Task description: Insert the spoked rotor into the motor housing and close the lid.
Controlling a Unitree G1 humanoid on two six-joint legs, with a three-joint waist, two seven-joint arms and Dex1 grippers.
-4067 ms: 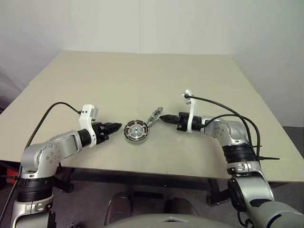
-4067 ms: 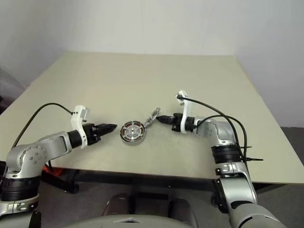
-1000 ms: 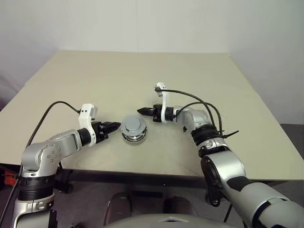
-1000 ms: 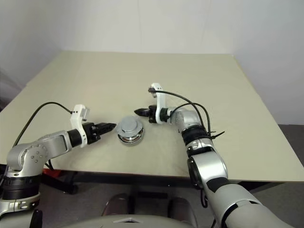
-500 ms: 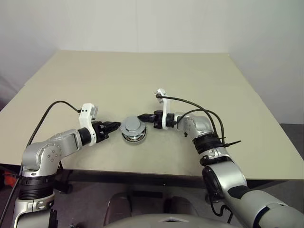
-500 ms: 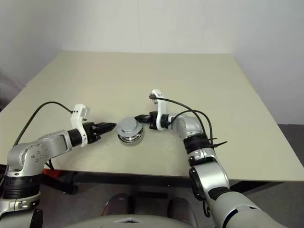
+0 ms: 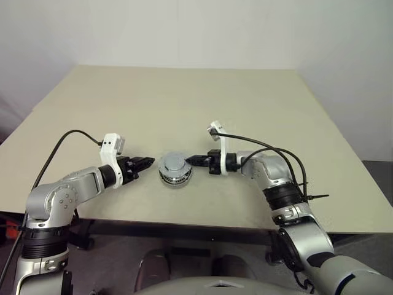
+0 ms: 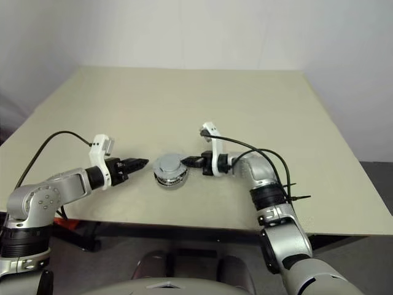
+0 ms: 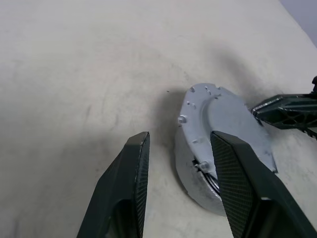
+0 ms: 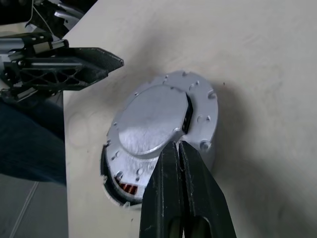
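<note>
A: On table [image 7: 258, 110], near the front edge — items counted?

B: One motor housing [image 7: 174, 177], round, lying flat, axis upright; no long axis. One lid [image 10: 151, 124], grey, seated on top of it, face up, slightly raised at the centre. Copper windings visible under its rim in the right wrist view.

A: Spoked rotor?

B: Cannot tell; hidden beneath the lid, if present.

A: Grippers?

B: Two. Left gripper [image 7: 145, 163], fingers spread, empty, pointing at the housing from the left, just beside it, not touching. Right gripper [image 7: 191, 160], fingers pressed together, pinching nothing, tip at the lid's right edge; contact cannot be told.

A: Cables?

B: One black cable on the left wrist, two on the right.
</note>
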